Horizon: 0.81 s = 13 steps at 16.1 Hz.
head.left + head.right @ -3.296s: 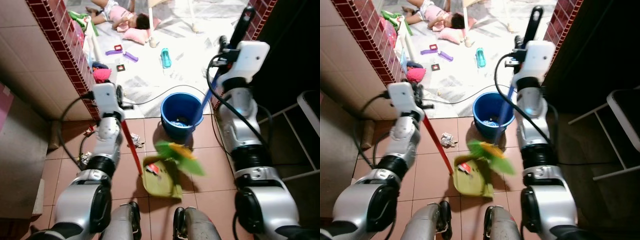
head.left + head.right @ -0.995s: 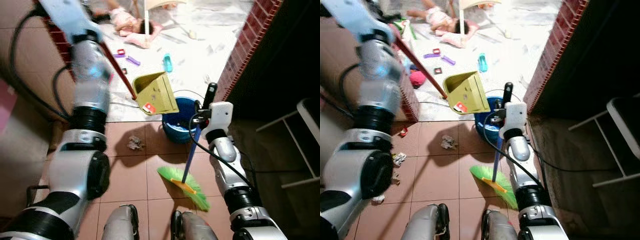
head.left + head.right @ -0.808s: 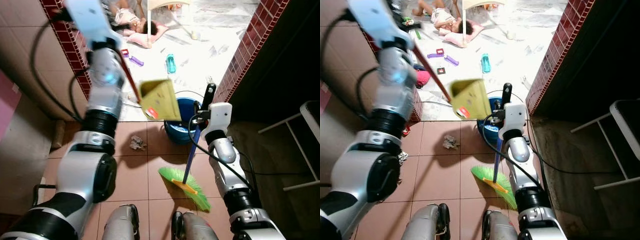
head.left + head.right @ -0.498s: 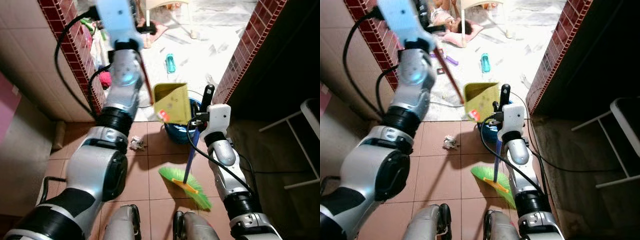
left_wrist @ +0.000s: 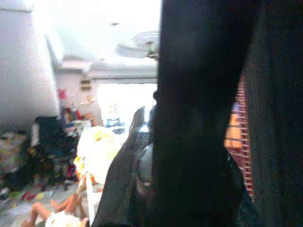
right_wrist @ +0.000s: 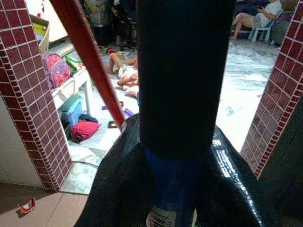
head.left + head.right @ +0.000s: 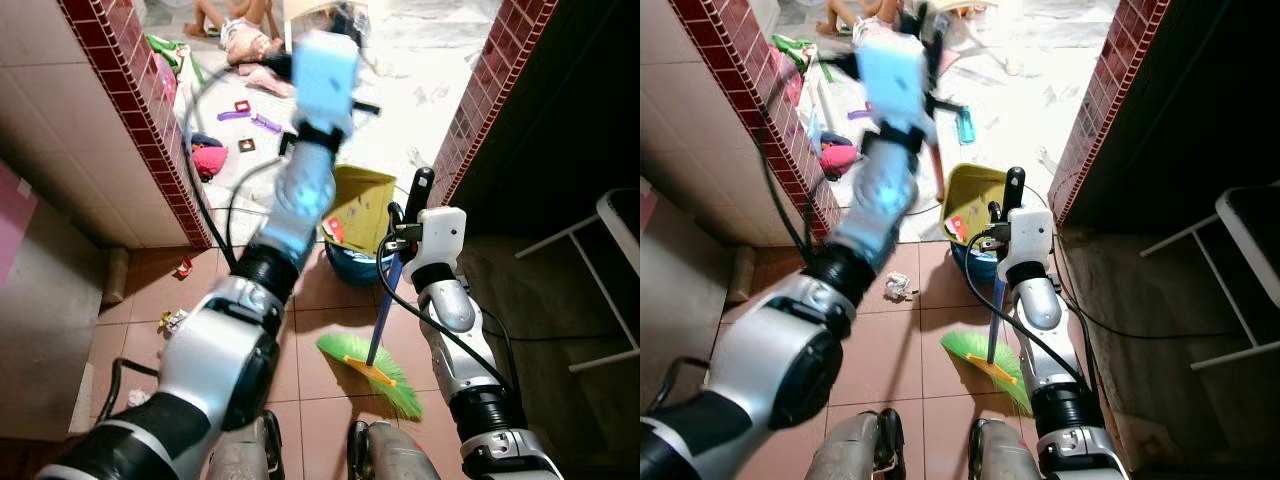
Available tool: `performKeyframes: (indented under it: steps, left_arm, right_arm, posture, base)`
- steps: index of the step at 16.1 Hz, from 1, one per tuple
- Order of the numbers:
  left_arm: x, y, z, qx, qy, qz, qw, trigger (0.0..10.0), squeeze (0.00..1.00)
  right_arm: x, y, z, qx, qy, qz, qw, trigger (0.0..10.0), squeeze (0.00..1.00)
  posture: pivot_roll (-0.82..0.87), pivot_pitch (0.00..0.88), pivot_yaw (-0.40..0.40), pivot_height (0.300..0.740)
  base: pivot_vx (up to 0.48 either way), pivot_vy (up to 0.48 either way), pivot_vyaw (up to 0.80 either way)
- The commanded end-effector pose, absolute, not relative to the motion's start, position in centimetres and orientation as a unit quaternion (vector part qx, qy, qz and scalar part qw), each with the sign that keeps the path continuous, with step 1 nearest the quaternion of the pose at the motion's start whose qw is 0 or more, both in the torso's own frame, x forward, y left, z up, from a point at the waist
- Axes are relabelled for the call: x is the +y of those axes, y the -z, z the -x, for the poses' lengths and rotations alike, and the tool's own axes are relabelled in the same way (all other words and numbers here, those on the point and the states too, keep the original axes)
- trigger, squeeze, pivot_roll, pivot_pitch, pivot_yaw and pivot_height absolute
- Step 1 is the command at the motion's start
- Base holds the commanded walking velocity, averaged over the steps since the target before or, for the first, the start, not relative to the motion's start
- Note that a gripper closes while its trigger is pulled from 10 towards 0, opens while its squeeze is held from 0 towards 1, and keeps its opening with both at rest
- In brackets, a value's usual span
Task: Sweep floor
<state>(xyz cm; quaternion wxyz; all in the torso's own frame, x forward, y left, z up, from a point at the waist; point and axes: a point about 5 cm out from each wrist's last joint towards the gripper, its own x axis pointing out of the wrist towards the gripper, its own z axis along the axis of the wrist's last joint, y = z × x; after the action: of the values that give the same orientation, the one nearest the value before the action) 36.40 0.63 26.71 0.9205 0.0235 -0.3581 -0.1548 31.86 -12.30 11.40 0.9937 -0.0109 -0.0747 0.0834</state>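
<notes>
Yellow-green dustpan (image 7: 975,212) hangs tipped above the blue bucket (image 7: 975,262), its red handle (image 7: 936,165) running up to the raised left gripper (image 7: 322,40); the left gripper is blurred and the wrist view is dark, so whether its fingers are open or clamped cannot be told. Right gripper (image 7: 417,195) is closed around the broom (image 7: 372,362), black handle top and blue shaft between its fingers. Green bristles rest on the brown tile floor (image 7: 310,315), just in front of the robot's feet. Bucket stands at the brick doorway (image 7: 150,150). Crumpled paper scrap (image 7: 898,287) lies on the tiles near the bucket; small litter (image 7: 172,320) sits farther left. A person (image 7: 240,25) lies on the pale floor beyond.
</notes>
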Motion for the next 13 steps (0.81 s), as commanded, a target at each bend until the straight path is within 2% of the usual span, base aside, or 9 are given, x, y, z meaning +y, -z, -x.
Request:
performKeyframes:
  steps: [1, 4, 6, 9, 10, 13]
  left_arm:
    - [-0.6, -26.6, -35.4, -0.387, 0.198, -0.053, 0.899, 10.0, 0.0]
    - [-2.3, -23.8, -34.0, -0.376, 0.279, -0.098, 0.878, 10.0, 0.0]
    - [-3.2, -22.8, -33.1, -0.379, 0.338, -0.129, 0.852, 10.0, 0.0]
    - [-4.5, -21.2, -31.4, -0.383, 0.439, -0.192, 0.79, 10.0, 0.0]
    - [-4.9, -20.2, -30.7, -0.377, 0.479, -0.226, 0.76, 10.0, 0.0]
    - [-4.7, -18.3, -30.1, -0.353, 0.529, -0.274, 0.722, 10.0, 0.0]
  right_arm:
    - [-12.0, -11.6, -31.9, -0.077, -0.089, 0.009, 0.993, 10.0, 0.0]
    - [-11.9, -11.8, -32.0, -0.08, -0.089, 0.01, 0.993, 10.0, 0.0]
    - [-11.9, -11.9, -32.0, -0.081, -0.087, 0.011, 0.993, 10.0, 0.0]
    - [-12.0, -12.0, -32.1, -0.082, -0.089, 0.014, 0.993, 10.0, 0.0]
    - [-11.9, -12.0, -32.2, -0.083, -0.089, 0.015, 0.992, 10.0, 0.0]
    - [-11.8, -12.1, -32.3, -0.084, -0.09, 0.016, 0.992, 10.0, 0.0]
  posture:
    - [-0.17, 0.124, 0.054, 0.74]
    - [-0.17, 0.13, 0.056, 0.74]
    - [-0.17, 0.131, 0.054, 0.74]
    - [-0.16, 0.132, 0.04, 0.74]
    - [-0.15, 0.132, 0.038, 0.74]
    - [-0.15, 0.132, 0.037, 0.74]
  base:
    - [0.0, 0.0, 0.0]
    - [0.0, 0.0, 0.0]
    - [0.0, 0.0, 0.0]
    - [0.0, 0.0, 0.0]
    - [0.0, 0.0, 0.0]
    - [0.0, 0.0, 0.0]
